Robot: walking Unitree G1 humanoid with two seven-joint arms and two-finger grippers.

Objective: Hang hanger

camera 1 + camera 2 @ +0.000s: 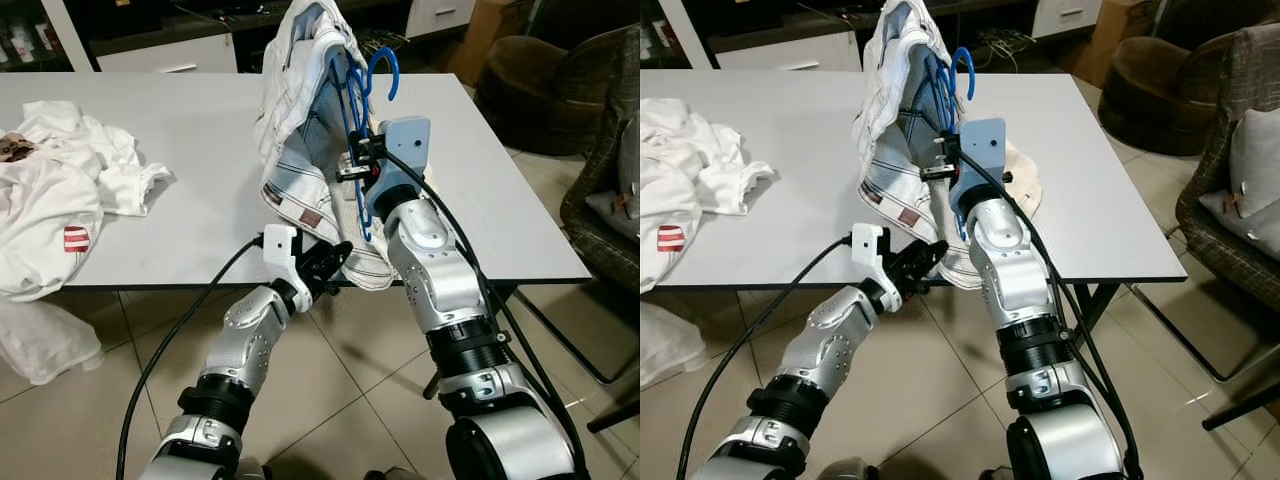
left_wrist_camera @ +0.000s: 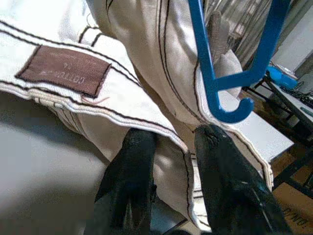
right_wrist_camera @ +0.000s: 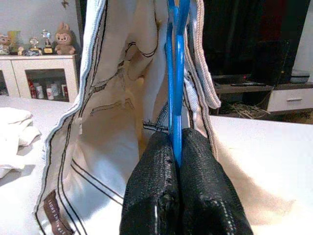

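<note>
Holding up a blue hanger (image 1: 356,130) in the middle of the frame, above the white table (image 1: 200,150), with the right gripper (image 3: 175,147) pressed together on the hanger's thin plastic bar, as the right wrist view is showing. Carrying a white garment (image 1: 300,120) with dark stitching partly on that hanger, draped over its upper part and falling down to the table edge near the lower middle of the frame. Reaching from below with the left gripper (image 2: 171,142), fingers spread a little, one on each side of the garment's hem, close to the fabric but not clearly pinching it. Lying in a heap at the left edge of the frame, another white cloth (image 1: 60,190), apart from the work. Judging the task as about half done: garment only partly on the hanger and lifted, hook (image 1: 385,70) free at the top, but no rail or rod for hanging visible here, so carrying and hooking probably remaining.
</note>
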